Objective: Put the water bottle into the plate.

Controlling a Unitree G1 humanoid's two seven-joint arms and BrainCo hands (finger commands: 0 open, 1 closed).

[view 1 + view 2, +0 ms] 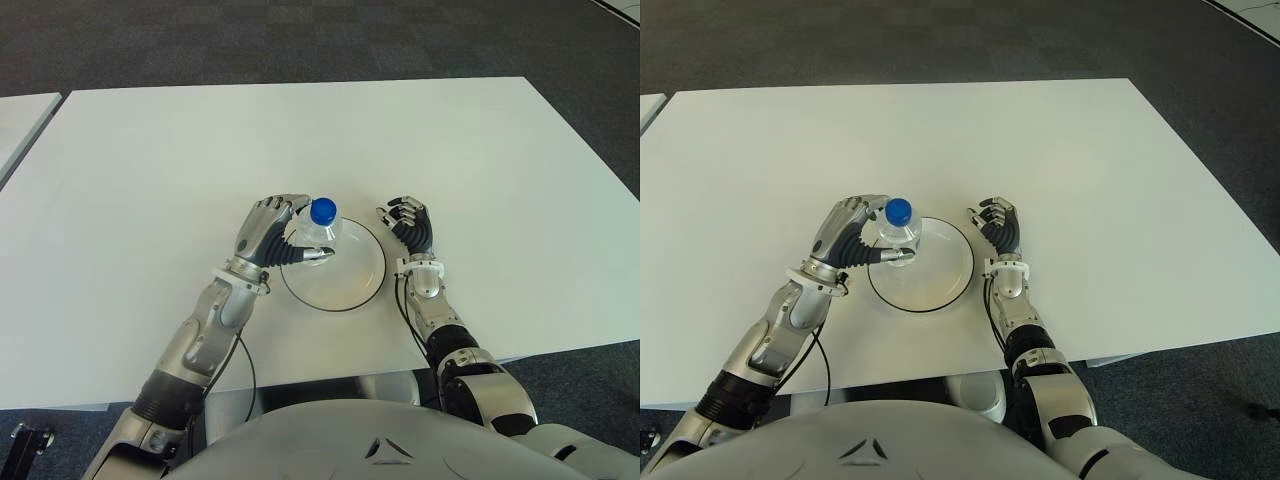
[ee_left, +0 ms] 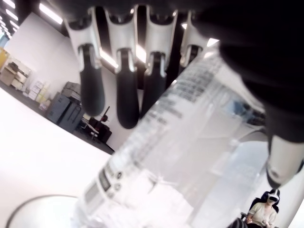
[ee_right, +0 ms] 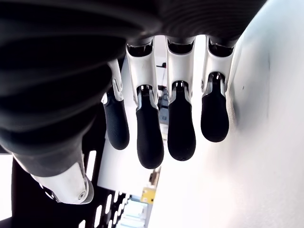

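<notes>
Water bottle (image 1: 322, 231), clear with a blue cap (image 1: 323, 211), stands upright over the left, far edge of the plate (image 1: 355, 290); whether its base touches the plate cannot be told. Left robot hand (image 1: 272, 236) holds the bottle: its fingers (image 2: 122, 83) curl around the far side of the body and the thumb (image 1: 312, 256) presses the near side, as the left wrist view confirms. Plate is a shallow white disc with a dark rim, lying on the white desk (image 1: 150, 170) near its front edge. Right robot hand (image 1: 411, 229) shows just beside the plate, on its right, apart from the rim; its fingers (image 3: 150, 135) are loosely bent and hold nothing. Background of the left wrist view includes a seated person (image 2: 262, 214) wearing a headset.
</notes>
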